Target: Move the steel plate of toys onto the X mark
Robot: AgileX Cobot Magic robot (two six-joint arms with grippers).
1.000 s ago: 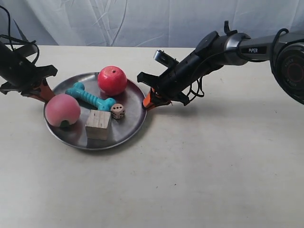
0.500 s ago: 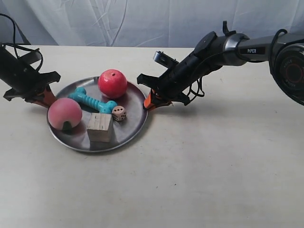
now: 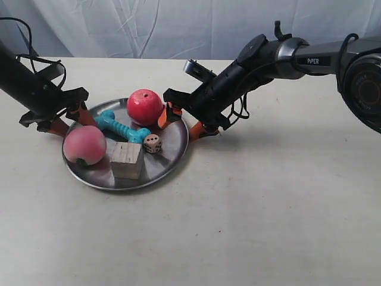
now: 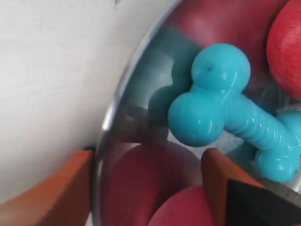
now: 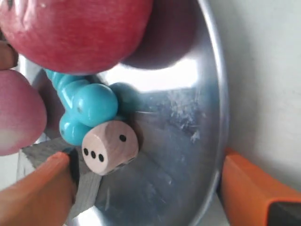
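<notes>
The steel plate (image 3: 171, 149) lies on the table with the red ball (image 3: 144, 106), pink peach (image 3: 85, 145), teal bone (image 3: 122, 127), wooden cube (image 3: 126, 159) and die (image 3: 152, 143) in it. My left gripper (image 3: 68, 120) is open and straddles the plate's rim (image 4: 109, 115), one finger outside and one inside beside the bone (image 4: 221, 103) and peach (image 4: 188, 209). At the opposite rim (image 5: 217, 141) my right gripper (image 3: 181, 123) is open too, one finger inside near the die (image 5: 109, 147) and one outside. The X mark is out of view.
A pale tabletop (image 3: 250, 208) stretches in front of and to the right of the plate. A white cloth backdrop (image 3: 178, 24) hangs behind the table's far edge. The right arm (image 3: 280, 56) reaches in from the exterior view's right.
Both grippers' orange fingers, close together at the plate's rim before, have spread apart. The plate with its toys has shifted slightly to the right in the exterior view.
</notes>
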